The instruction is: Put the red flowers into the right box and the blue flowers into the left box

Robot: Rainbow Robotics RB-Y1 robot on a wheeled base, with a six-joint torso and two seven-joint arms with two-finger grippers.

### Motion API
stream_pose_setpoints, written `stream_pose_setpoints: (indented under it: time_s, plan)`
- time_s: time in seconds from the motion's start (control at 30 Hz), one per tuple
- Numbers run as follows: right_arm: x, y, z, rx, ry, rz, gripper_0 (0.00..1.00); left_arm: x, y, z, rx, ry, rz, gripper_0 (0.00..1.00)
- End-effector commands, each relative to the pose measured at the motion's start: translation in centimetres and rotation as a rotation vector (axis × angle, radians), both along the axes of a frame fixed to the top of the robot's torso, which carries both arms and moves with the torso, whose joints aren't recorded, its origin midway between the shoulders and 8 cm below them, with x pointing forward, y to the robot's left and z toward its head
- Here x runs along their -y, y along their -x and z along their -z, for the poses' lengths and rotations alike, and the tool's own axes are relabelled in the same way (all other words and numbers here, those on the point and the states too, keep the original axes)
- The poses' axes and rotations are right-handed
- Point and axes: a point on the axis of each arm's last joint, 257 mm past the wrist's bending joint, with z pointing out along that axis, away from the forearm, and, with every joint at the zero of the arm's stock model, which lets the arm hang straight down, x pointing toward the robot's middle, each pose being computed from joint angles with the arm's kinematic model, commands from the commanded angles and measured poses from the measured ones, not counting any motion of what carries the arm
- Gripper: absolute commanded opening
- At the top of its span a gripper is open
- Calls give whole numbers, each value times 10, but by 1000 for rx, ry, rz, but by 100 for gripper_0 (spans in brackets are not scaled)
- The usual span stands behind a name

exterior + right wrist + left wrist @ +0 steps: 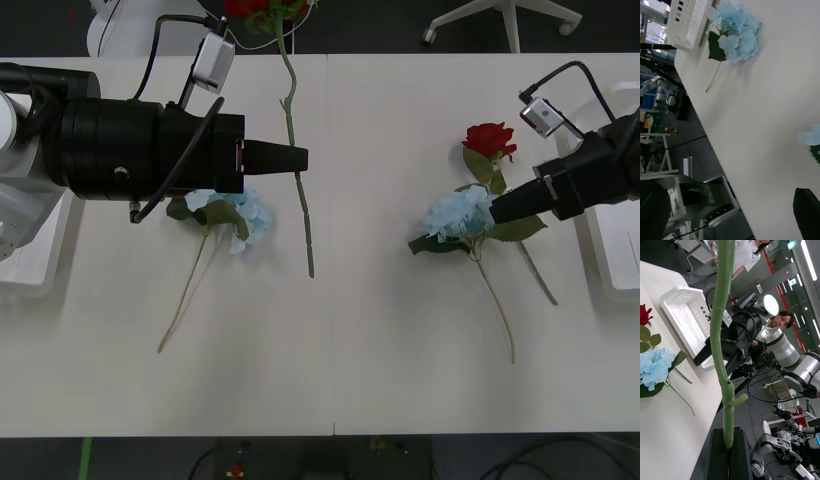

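Now we hold a red rose.
Our left gripper (300, 157) pinches the stem (297, 180); we should lift slowly. Our right gripper (497, 212) moves over blue flowers (458, 215); still open.

Left arm (120, 145): a wide matte-black cylindrical housing with a small screw on its flank, narrowing to a black tapered nose that ends in the black fingers (290, 157). Behind the fingers sit a small grey-white camera block (212, 62) on a bracket and looped black cables. Right arm (590, 175): a slimmer black body, black pointed fingers (505, 208), a like camera block (541, 117) and cable behind them.
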Motion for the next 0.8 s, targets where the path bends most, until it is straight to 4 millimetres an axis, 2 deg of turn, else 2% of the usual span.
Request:
stream_pose_setpoints:
  time_s: [0.03, 0.27, 0.4, 0.8]
  plan:
    - [-7, 22, -15, -31, -73, 17, 94, -4, 7, -3, 54, -22, 15, 0]
    - [-43, 51, -12, -56, -188, 23, 94, -4, 7, -3, 54, -22, 15, 0]
    - [-71, 66, -9, -70, -285, 41, 94, -4, 7, -3, 54, -22, 15, 0]
    - [-130, 94, -19, -142, -491, 33, 94, -4, 7, -3, 54, -22, 15, 0]
